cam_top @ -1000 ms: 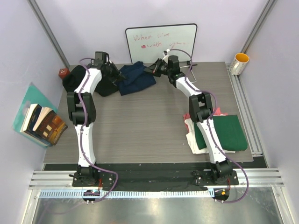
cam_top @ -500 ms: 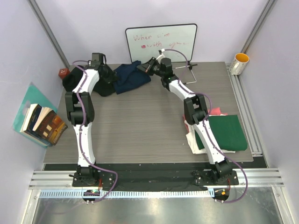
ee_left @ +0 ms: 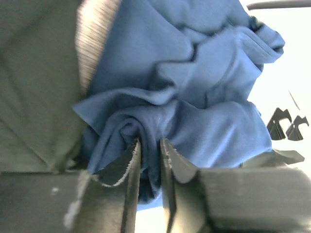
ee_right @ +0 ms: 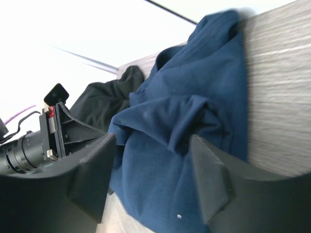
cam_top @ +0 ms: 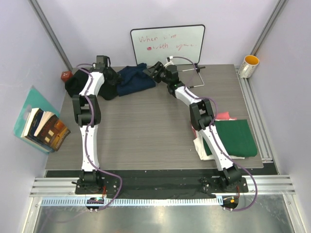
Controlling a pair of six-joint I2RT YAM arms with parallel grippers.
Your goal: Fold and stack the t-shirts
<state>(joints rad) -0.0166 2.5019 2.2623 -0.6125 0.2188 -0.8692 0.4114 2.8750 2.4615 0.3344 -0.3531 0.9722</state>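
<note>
The navy blue t-shirt (cam_top: 137,77) lies crumpled at the table's back, between my two grippers. My left gripper (cam_top: 116,80) is at its left edge, jaws nearly together with a fold of navy cloth (ee_left: 209,121) pinched between them (ee_left: 149,141). My right gripper (cam_top: 156,72) hovers at the shirt's right end, open wide (ee_right: 151,141), with navy cloth (ee_right: 194,87) lying loose beneath the fingers. The black t-shirt (cam_top: 77,83) is bunched at the back left, behind the left arm. At the right, the dark green t-shirt (cam_top: 235,138) lies folded on the cream-white one (cam_top: 198,144), with a pink-red one (cam_top: 225,115) showing at the edge.
A whiteboard (cam_top: 167,43) with red writing leans on the back wall, and a wire stand (cam_top: 197,74) is in front of it. A yellow mug (cam_top: 249,65) sits at the back right. Books (cam_top: 43,128) lie off the table's left edge, near a small red object (cam_top: 65,76).
The navy shirt has been carried left and set down at the back. My right gripper has opened and let go of it. The left jaws have eased slightly apart.
</note>
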